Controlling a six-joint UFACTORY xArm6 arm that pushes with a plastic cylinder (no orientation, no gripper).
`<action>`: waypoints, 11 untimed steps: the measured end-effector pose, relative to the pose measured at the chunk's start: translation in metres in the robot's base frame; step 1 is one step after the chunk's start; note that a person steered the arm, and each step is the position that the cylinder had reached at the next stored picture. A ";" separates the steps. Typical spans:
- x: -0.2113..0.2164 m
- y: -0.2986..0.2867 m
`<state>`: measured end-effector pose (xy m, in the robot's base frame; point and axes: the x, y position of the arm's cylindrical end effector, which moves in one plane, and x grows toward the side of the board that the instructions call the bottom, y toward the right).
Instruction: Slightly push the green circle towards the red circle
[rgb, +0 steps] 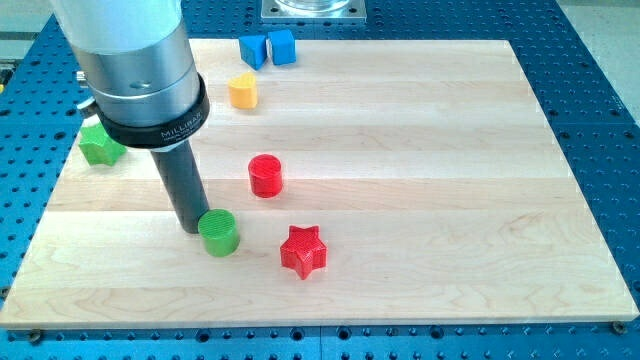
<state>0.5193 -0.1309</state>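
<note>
Our tip (191, 227) touches the left side of the green circular block (218, 233) on the pale wooden surface (420, 190); the rod-shaped end effector has no jaws. The red circular block (265, 175) sits up-right, apart.

A pale wooden board (420, 150) is laid on a blue perforated table (600, 110). A grey metal plate (313, 10) is seen at the view's top.
</note>
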 end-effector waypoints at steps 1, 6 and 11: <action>-0.001 0.000; 0.015 -0.011; 0.018 -0.010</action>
<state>0.5370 -0.1405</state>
